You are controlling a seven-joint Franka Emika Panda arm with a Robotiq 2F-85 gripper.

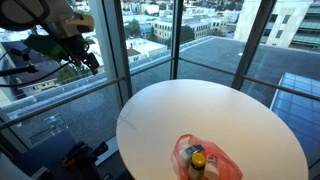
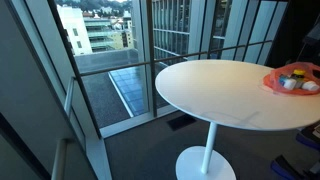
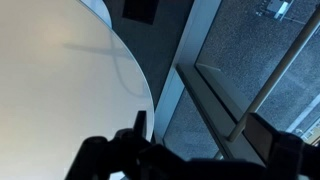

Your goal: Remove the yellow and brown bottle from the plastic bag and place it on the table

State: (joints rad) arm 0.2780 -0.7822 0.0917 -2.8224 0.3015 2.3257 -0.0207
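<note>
A pink-red plastic bag [image 1: 205,158] lies on the round white table [image 1: 220,115] near its front edge. A yellow and brown bottle [image 1: 197,163] stands inside it, beside a white-capped item. In an exterior view the bag [image 2: 291,79] sits at the table's right edge, with a yellow cap [image 2: 296,72] showing. My gripper [image 1: 82,55] hangs high at the far left, off the table and far from the bag. In the wrist view its fingers [image 3: 205,130] are spread wide with nothing between them, above the table's edge and the window frame.
Floor-to-ceiling windows with dark frames [image 1: 125,50] surround the table. A rail [image 3: 230,105] runs along the glass below my gripper. The table stands on a single white pedestal [image 2: 207,150]. Dark equipment [image 1: 80,158] sits on the floor by the window.
</note>
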